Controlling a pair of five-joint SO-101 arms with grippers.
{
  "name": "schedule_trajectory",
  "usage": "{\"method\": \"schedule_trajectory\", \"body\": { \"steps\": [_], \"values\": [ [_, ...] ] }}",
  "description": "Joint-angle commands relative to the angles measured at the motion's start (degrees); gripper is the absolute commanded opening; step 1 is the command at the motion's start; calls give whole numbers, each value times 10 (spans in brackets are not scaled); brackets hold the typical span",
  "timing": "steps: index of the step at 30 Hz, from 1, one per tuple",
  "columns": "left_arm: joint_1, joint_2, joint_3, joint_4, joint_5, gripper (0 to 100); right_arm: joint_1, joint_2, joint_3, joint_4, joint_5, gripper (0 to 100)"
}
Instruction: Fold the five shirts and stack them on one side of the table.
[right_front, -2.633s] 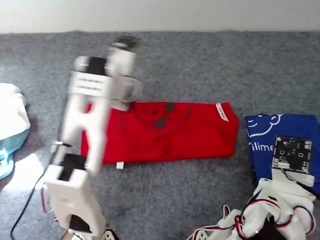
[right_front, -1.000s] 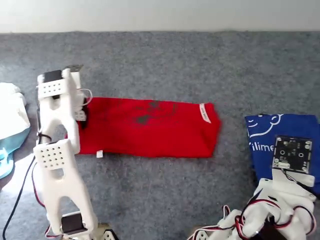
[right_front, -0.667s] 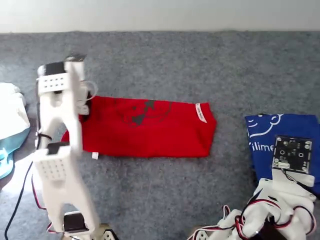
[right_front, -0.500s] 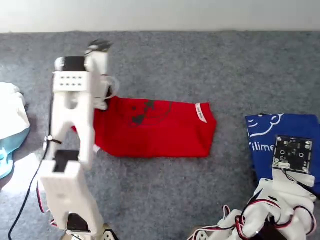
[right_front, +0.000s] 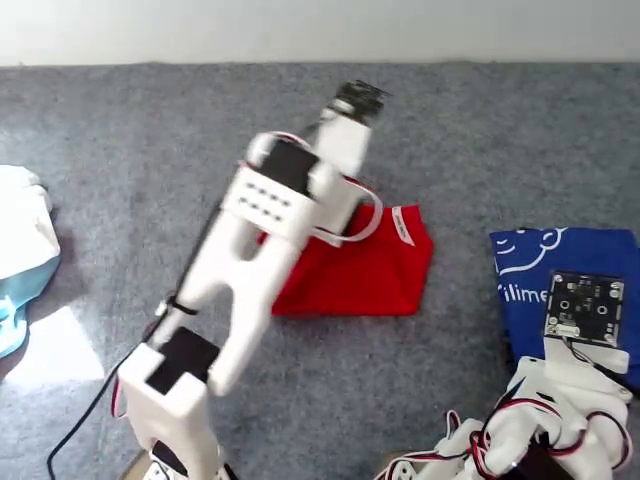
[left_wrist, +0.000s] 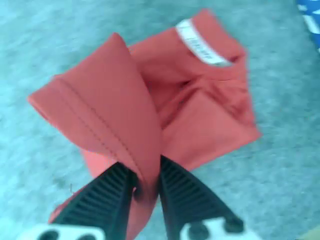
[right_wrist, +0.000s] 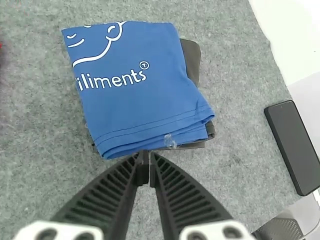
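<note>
Red shirt (right_front: 375, 272) lies half-folded on the grey table (right_front: 480, 130), just beside the blue shirt (right_front: 530, 268) on the side away from the table's edge. Its long axis points straight at the blue shirt. The left arm (right_front: 262, 225) stretches across it. The end of the shirt farther from the blue shirt is lifted off the table and doubled back over the body.

The blue shirt is already folded, and the right wrist view shows it resting on a dark folded shirt (right_wrist: 193, 54). A heap of white and teal cloth (right_front: 20, 235) sits well apart from the blue shirt, beyond the red one.

The left gripper (left_wrist: 146, 174) has its jaws clenched on that raised fold of red fabric. The rest of the shirt (left_wrist: 205, 117) lies beyond the jaws, toward the blue shirt. The right gripper (right_wrist: 145, 161) hangs over the near edge of the blue shirt, jaws pressed together on nothing.

The red shirt's collar label (right_front: 402, 225) marks the end nearest the blue shirt. The fold therefore looks set to travel along the long axis toward that label, and the left arm is the one placed for it.
</note>
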Motion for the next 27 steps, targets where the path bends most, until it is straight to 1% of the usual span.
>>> {"method": "schedule_trajectory", "body": {
  "steps": [1, 4, 9, 12, 15, 17, 18, 22, 23, 27],
  "values": [
    [38, 7, -4, -29, 19, 12, 6, -1, -3, -9, -1, 14],
    [58, 20, -4, -46, 24, 12, 6, -1, -3, -9, -1, 14],
    [69, 38, -11, -91, 24, 12, 6, -1, -3, -9, -1, 14],
    [73, 58, -44, -109, 24, 12, 6, -1, -3, -9, -1, 14],
    [75, 98, -93, -108, 24, 13, 6, -1, -3, -9, -1, 14],
    [81, 131, -126, -96, 23, 24, 7, -1, -3, -8, -1, 14],
    [82, 145, -145, -85, 23, 47, 7, -1, -3, -8, -1, 14],
    [91, 183, -233, -31, 24, 184, 7, -1, -3, -8, -1, 14],
    [91, 189, -260, -18, 25, 199, 7, -1, -3, -8, -1, 14],
    [68, 198, -344, 18, 20, 202, 7, -1, -3, 2, -1, 14]
  ]
}}
